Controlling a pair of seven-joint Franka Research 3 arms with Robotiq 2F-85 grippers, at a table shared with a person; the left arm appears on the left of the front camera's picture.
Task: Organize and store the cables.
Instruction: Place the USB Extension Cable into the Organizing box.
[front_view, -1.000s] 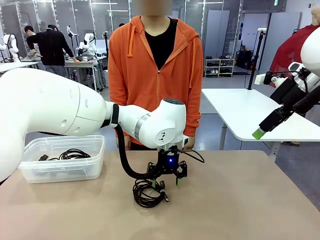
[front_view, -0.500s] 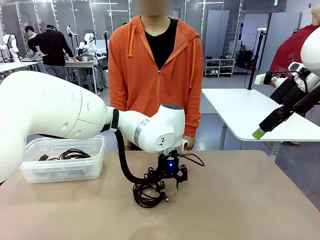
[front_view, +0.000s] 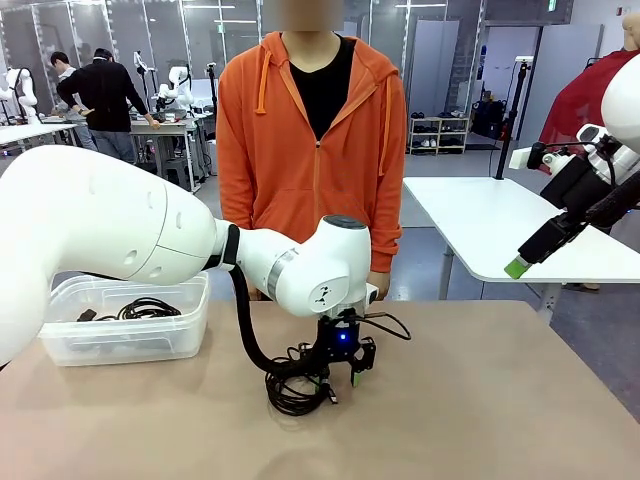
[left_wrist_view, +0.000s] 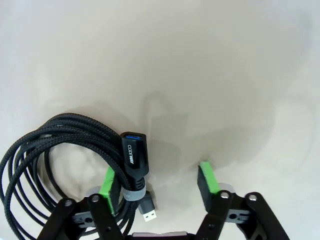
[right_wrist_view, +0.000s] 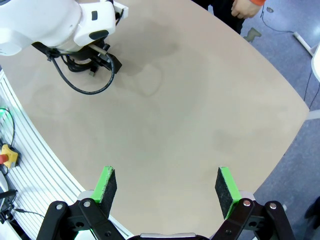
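We see left gripper (left_wrist_view: 159, 184) jaws apart around coiled USB cable (left_wrist_view: 55, 150); bare table (left_wrist_view: 210, 75) ahead. Right gripper (right_wrist_view: 166, 189) jaws wide apart. Clear bin (front_view: 125, 322) holds cables (front_view: 148, 308).

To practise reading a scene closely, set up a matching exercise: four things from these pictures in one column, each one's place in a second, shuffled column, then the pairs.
Things:
1. coiled cable
2. clear bin
3. left hand
4. right hand

Places:
A. raised above the table's right side
B. at the table's left edge, cables inside
C. on the table near the middle
D. lowered over the cable's plug end

Pairs: 1-C, 2-B, 3-D, 4-A
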